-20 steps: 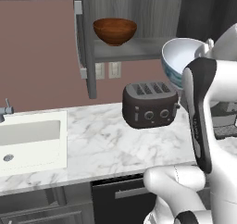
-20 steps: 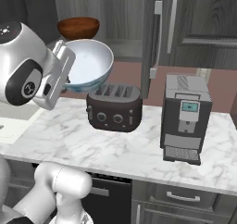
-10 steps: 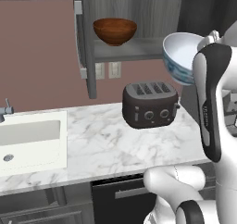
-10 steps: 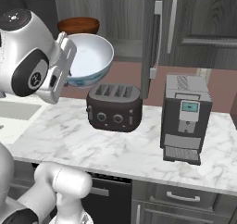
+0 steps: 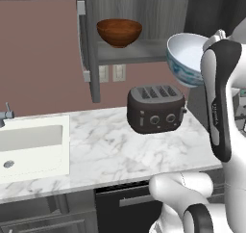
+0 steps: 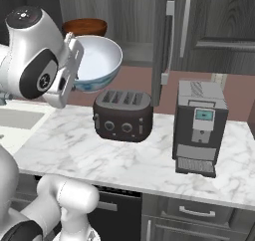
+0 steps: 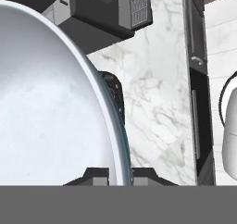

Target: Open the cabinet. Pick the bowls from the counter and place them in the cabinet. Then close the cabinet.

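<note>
Blue-patterned bowl (image 6: 97,61) hangs above the toaster (image 6: 122,115); jaws clamp its rim between them.

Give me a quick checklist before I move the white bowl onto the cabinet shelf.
1. Tool shut on the white bowl's rim: ok.
2. Cabinet door open, shelf reachable: ok.
3. Free shelf space beside the brown bowl: ok, bare shelf to its right.
4. White bowl clear of the toaster: ok, held above it.
5. White bowl level: not ok, tilted.
6. Lift high enough to clear the shelf edge: cannot tell.
</note>
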